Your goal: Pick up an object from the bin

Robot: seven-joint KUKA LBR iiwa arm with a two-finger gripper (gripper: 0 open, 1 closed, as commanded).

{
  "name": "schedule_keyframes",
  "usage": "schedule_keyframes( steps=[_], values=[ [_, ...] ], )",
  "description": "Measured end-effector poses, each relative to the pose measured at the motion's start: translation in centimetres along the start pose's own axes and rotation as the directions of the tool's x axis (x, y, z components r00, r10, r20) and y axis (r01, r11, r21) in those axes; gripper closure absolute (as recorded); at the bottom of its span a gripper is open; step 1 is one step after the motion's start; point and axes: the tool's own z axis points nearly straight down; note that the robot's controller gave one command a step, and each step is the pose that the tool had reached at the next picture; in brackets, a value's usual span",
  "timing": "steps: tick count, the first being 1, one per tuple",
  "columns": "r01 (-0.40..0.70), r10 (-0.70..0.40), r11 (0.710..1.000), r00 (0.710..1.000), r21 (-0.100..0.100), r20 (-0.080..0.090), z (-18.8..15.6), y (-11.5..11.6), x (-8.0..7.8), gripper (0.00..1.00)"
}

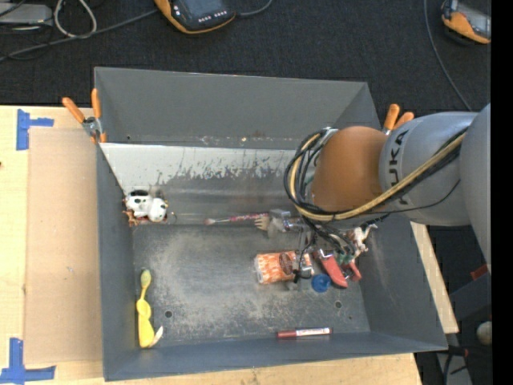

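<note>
the gripper (301,265) hangs low in the right of the bin (208,299), at the right end of an orange-and-white packet (272,268); spread or pressed together, i cannot tell. a blue cap (321,284) lies just beside, and a red marker (304,333) lies nearer the front wall.

Grey arm (449,167) enters from right, angled leftward and down. Wrist capped by orange cover (345,171), facing camera. Black and yellow cables (300,175) loop round its left side and trail back along arm. Below wrist, gripper (304,265) points down, partly hidden by wiring.
</note>
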Motion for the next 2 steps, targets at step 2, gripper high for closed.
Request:
schedule_keyframes(
  steps=[2],
  values=[
    [-0.014, 0.014, 1.0, 1.0, -0.001, 0.001, -0.15, -0.11, -0.15, 1.0]
  ],
)
